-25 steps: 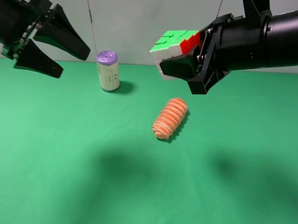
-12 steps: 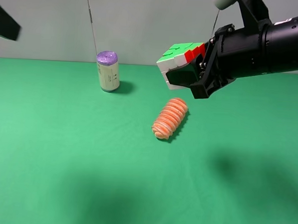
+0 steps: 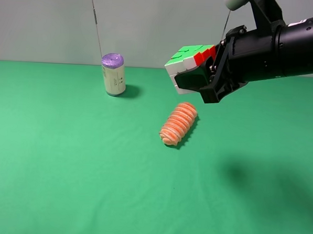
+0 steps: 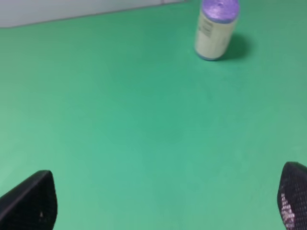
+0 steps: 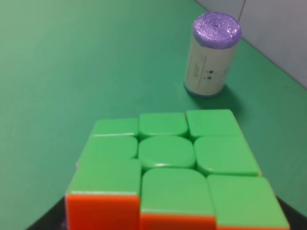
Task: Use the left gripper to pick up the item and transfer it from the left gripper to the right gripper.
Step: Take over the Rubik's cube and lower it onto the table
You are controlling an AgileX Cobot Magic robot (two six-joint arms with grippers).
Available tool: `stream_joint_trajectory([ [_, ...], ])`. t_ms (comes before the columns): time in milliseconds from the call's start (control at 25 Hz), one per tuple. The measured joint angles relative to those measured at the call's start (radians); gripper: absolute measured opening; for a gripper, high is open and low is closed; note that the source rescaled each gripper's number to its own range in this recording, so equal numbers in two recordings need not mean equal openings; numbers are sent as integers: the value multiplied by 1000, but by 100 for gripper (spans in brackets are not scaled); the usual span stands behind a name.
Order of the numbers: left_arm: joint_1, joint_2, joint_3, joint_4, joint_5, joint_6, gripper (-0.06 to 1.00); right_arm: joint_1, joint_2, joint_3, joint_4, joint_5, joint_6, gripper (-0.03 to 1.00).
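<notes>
The thick, matte-black cylindrical right arm [image 3: 294, 45] ends in a boxy black right gripper [image 3: 194, 72] with angular, wedge-shaped black fingers [image 3: 200, 90]. A pale grey rounded knob [image 3: 235, 0] caps its top. The left gripper [image 4: 160, 206] shows only two black fingertips [image 4: 290, 206], their surfaces finely dimpled like mesh.

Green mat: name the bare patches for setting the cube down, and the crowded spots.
Widest bare patch: the near half of the mat, in front of the can and the orange roll. Also bare: left of the can, and right of the roll. Crowded: the middle, around the roll, with the right gripper holding the cube raised there.
</notes>
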Motion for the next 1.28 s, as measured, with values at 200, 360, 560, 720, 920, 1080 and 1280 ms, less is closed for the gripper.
stream_joint_trajectory([
  [200, 0, -154, 14, 3, 44, -10, 79, 0, 0, 0, 0, 0, 0, 0],
  [360, 0, -293, 111, 3, 44, -22, 79, 0, 0, 0, 0, 0, 3, 0],
  [560, 0, -478, 274, 7, 44, -66, 79, 0, 0, 0, 0, 1, 3, 0],
  [720, 0, -551, 380, 15, 44, -78, 79, 0, 0, 0, 0, 1, 5, 0],
  [920, 0, -551, 482, 26, 11, -80, 79, 0, 0, 0, 0, 5, 11, 0],
  [1080, 0, -551, 524, 25, -23, -80, 79, 0, 0, 0, 0, 9, 11, 0],
  [1280, 0, -551, 552, 23, -63, -81, 79, 0, 0, 0, 0, 12, 42, 0],
])
